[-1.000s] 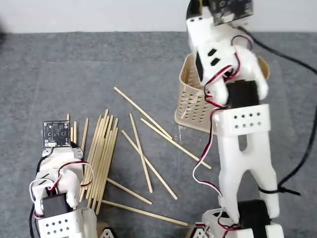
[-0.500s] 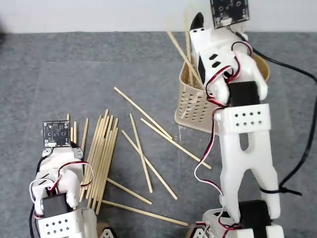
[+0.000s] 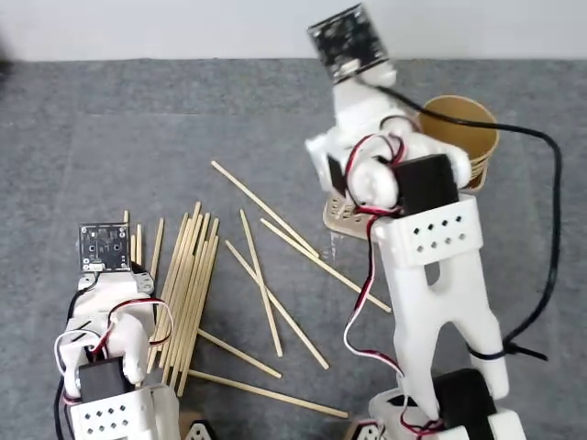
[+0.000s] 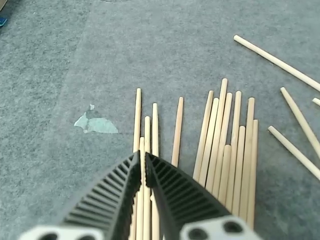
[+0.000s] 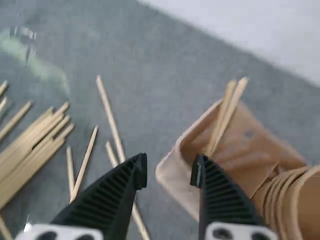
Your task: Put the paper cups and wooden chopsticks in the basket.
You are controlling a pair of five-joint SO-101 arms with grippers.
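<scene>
- My right tool [image 5: 169, 164] hung with its jaws apart and nothing between them, just over the rim of the basket [image 5: 235, 150] on the side facing the loose sticks
- Two chopsticks [image 5: 225, 112] leaned inside that basket, and the stacked paper cups [image 5: 295, 197] sat at its other end
- My left tool [image 4: 142, 159] had its jaws drawn together to a slit, low over a short row of sticks [image 4: 150, 125]; whether it pinched one I could not tell
- The remaining sticks lay on the grey worktop [image 3: 138, 137]: a tight bundle [image 3: 188, 284] beside my left arm and scattered singles [image 3: 260, 280] between the bundle and the basket
- I judged them light, stiff and smooth, apt to roll or swing if taken by an end, so I would grip one across its middle
- The singles had open room around them; the bundled ones touched, so a jaw would likely drag neighbours
- One single lay near the basket's foot, and I reckoned the light basket could be nudged there
</scene>
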